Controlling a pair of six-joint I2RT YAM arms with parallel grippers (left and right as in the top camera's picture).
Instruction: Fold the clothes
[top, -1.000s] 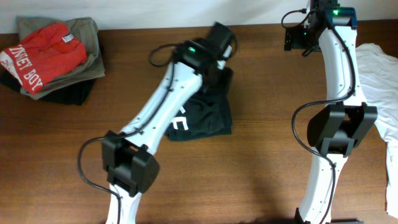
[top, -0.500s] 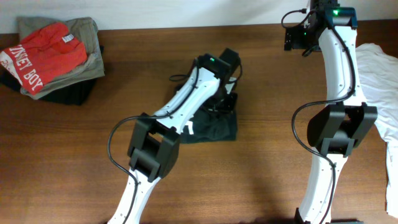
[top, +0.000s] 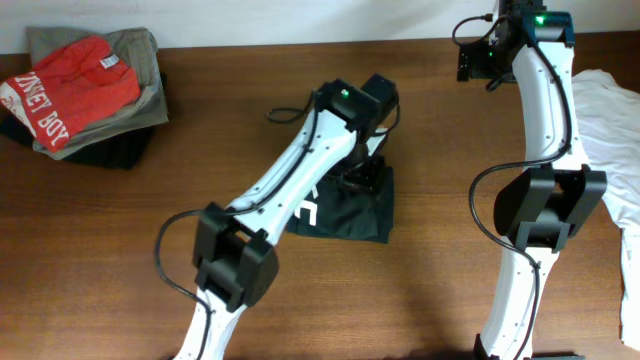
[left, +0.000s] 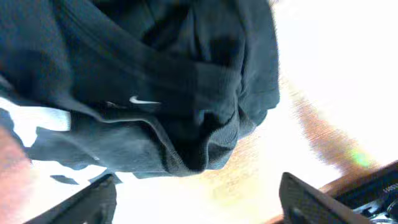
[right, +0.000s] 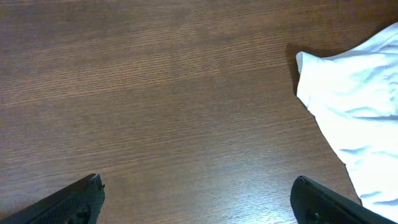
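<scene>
The black T-shirt (top: 350, 212) lies folded into a small bundle at the table's middle, with a bit of white lettering showing at its left. In the left wrist view the shirt (left: 155, 74) fills the top, showing a small white swoosh and white lettering at the left. My left gripper (top: 364, 170) hovers over the bundle's near edge; its jaws (left: 198, 186) are open and empty, just short of a rolled fold. My right gripper (top: 480, 60) is at the far right back, open and empty (right: 198, 186) above bare wood.
A stack of folded clothes with a red shirt on top (top: 85, 90) sits at the back left. A white garment (top: 612, 120) lies at the right edge and also shows in the right wrist view (right: 354, 93). The table is brown wood (top: 450, 280).
My left arm has swung to the right and its elbow has shifted. The black shirt has moved a little right and toward the front and lies flatter. The right arm has not moved.
</scene>
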